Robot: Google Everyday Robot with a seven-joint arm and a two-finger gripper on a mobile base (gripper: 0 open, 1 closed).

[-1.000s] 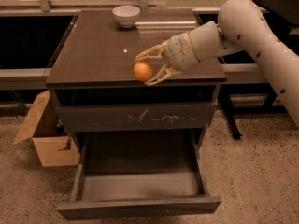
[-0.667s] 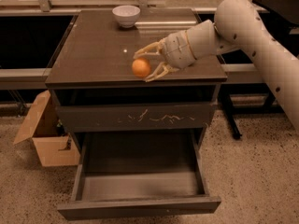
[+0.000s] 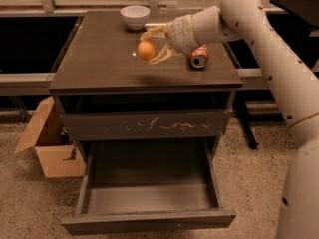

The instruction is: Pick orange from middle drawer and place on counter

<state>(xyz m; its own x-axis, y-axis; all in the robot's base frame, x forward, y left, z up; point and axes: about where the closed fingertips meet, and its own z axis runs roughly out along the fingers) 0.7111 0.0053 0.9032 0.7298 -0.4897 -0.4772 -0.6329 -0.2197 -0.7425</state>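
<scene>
Arm (image 3: pixel 271 54): thick off-white tubular segments, small dark dots, thin tan seam rings. Gripper (image 3: pixel 147 49), over the counter (image 3: pixel 99 68): two slender, curved, pale-yellow fingers (image 3: pixel 154 32).

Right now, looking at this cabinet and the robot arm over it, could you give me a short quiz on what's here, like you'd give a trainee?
1. True or false: the hand is closed around the orange over the counter.
2. What lies on its side on the counter next to the robot's wrist? A) a mug B) a soda can C) a banana
3. What can you see inside the open middle drawer?

Key: 1 true. 2 B. 3 nothing; it looks empty.
</scene>
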